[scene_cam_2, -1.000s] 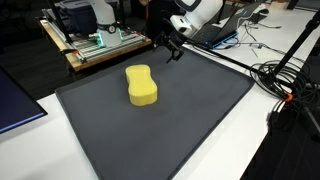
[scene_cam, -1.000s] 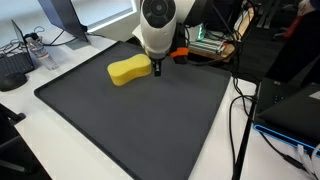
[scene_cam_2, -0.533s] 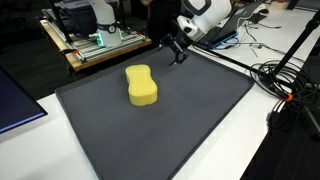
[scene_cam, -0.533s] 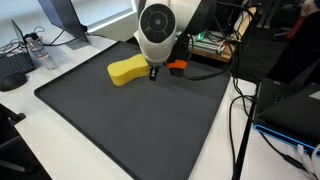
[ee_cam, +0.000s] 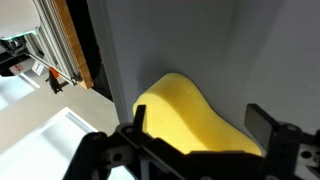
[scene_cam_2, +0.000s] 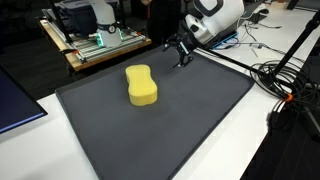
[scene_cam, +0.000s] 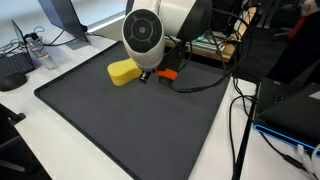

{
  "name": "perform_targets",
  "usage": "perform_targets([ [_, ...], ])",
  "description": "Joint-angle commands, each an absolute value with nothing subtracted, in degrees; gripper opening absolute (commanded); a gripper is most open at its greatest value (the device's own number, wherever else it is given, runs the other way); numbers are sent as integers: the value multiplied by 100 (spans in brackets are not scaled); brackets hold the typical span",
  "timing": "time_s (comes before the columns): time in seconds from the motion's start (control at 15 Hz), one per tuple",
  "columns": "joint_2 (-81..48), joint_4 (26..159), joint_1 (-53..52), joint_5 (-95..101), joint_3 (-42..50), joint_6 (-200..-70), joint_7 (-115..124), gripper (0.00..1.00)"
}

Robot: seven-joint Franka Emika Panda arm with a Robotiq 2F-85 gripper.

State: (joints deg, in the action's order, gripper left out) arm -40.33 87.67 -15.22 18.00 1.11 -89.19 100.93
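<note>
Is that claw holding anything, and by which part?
Nothing is held. The gripper is open in the air, clear of the yellow sponge lying on the dark mat.

A white counter [scene_cam_2: 40, 140] carries a large dark grey mat [scene_cam_2: 180, 130] that lies flat and covers most of its top, leaving white margins along the mat's edges in both exterior views. A single yellow sponge [scene_cam_2: 141, 86] with a waisted outline lies flat on the mat, nearer one edge than the middle; the wrist view shows it close to that edge. Off the mat, black cables [scene_cam_2: 275, 75] trail loosely over the counter's white margin on one side, and a dark flat panel [scene_cam_2: 15, 105] stands upright at the opposite side.
</note>
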Motion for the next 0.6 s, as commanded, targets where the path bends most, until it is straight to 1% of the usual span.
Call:
perform_targets([
  [0.0,-4393,8216,-1603,1657,184,-8548,10418,100],
  [0.13,-4374,8301,-1619,1683,133,-8496,10374,100],
  [0.53,-3850,9301,-1617,1784,-97,-8653,9703,100],
])
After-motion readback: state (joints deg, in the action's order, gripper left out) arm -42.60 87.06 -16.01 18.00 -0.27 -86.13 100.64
